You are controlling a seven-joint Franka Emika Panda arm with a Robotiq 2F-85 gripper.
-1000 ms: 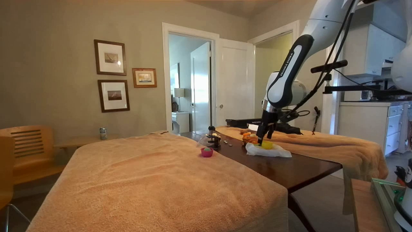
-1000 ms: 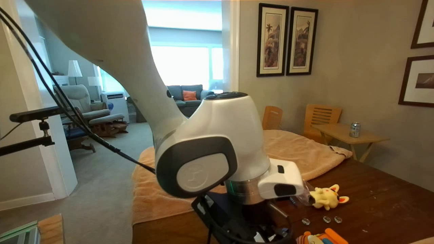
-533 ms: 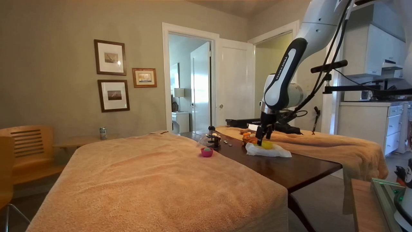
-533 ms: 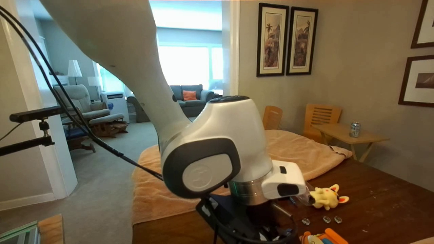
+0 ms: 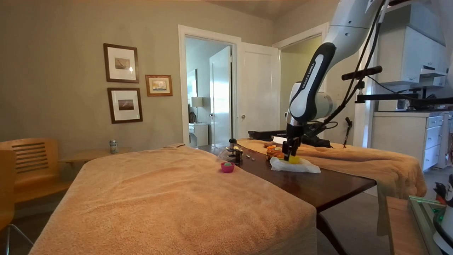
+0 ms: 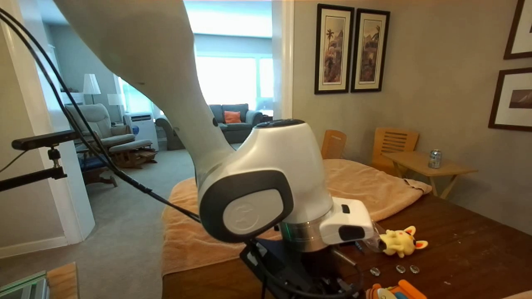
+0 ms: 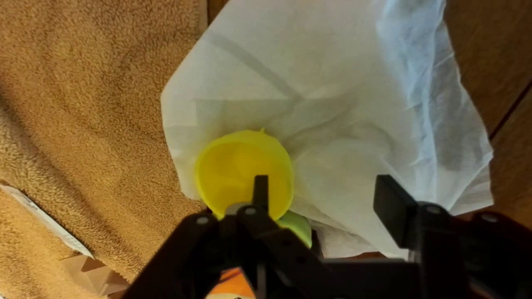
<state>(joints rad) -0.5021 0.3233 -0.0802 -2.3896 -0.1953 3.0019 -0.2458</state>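
Two fingers of the gripper [image 7: 324, 193] stand well apart, nothing pinched: one over or inside the mouth of the yellow cup [image 7: 241, 162], one outside, so its rim lies between. Cup round, smooth, maybe silicone, on a thin crinkled white sheet [image 7: 332, 116], probably there to shield the wooden counter [image 5: 339, 184], set in from its end edge; sheet meets fuzzy tan towel [image 7: 95, 95]. Rounded green thing [image 7: 299, 226] beside cup, partly hidden.

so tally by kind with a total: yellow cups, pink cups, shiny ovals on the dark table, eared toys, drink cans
Yellow cup: 1
Pink cup: 1
Shiny ovals: 3
Eared toy: 1
Drink can: 1
Total: 7
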